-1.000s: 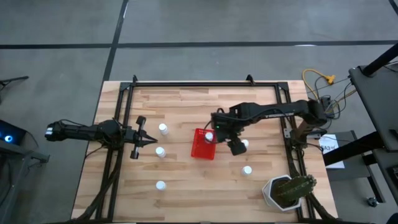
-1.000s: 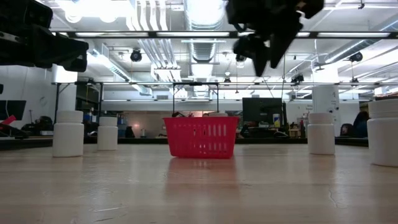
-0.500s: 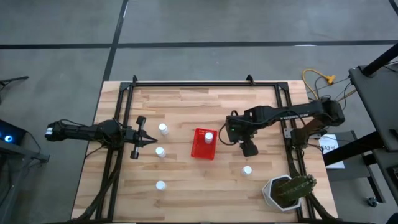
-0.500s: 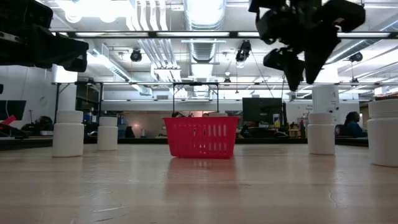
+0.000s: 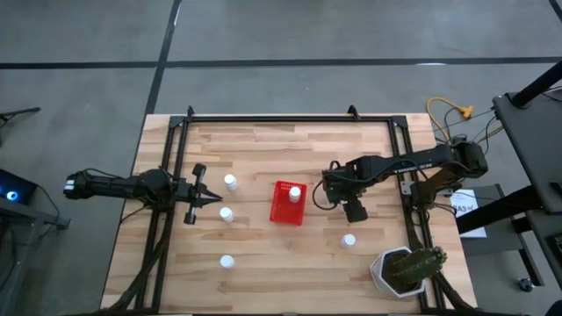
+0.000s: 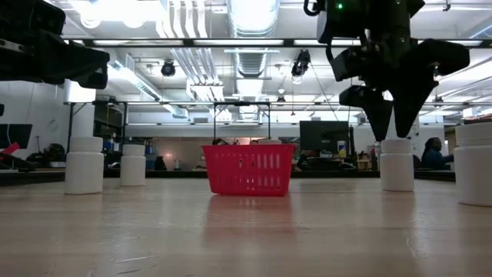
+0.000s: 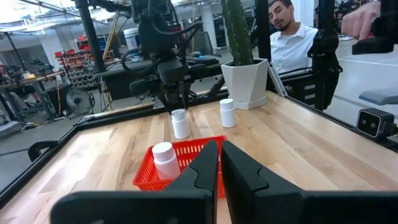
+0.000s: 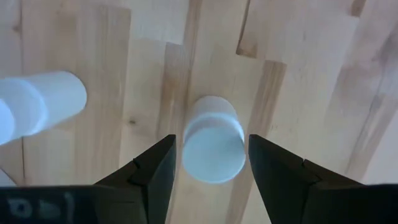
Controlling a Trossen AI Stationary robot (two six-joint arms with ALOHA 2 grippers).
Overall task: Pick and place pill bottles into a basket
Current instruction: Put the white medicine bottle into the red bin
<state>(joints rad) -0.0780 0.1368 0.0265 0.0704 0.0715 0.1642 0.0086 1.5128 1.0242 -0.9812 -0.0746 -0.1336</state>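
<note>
Six small white cylindrical pill bottles are in play, one small bright red slatted plastic basket (image 5: 287,204), two dark arms. The basket sits near the middle of the pale wooden plank desk (image 5: 263,149), and one bottle (image 5: 296,192) stands inside it, at the end nearer the desk's far edge.

Out on the boards, count five. Three lie on the left half: one (image 5: 230,182) just past the left gripper's tips, one (image 5: 226,214) close beside it toward the near edge, and one (image 5: 227,261) alone, closer to the near edge. Two are on the right half: one (image 5: 349,240) stands free near the white pot holding a green cactus (image 5: 406,270) at the near right corner, and one sits straight under the right gripper (image 5: 355,210).

The right wrist view shows it plainly: that bottle (image 8: 211,142) stands upright between the right gripper's fingers (image 8: 152,171), which are spread wide on either side of its cap, not touching.

The left gripper (image 5: 195,199) waits over the desk's left edge, fingers (image 7: 202,171) pressed close together, holding nothing.

One person in a white shirt (image 7: 292,43) sits beyond the desk.
</note>
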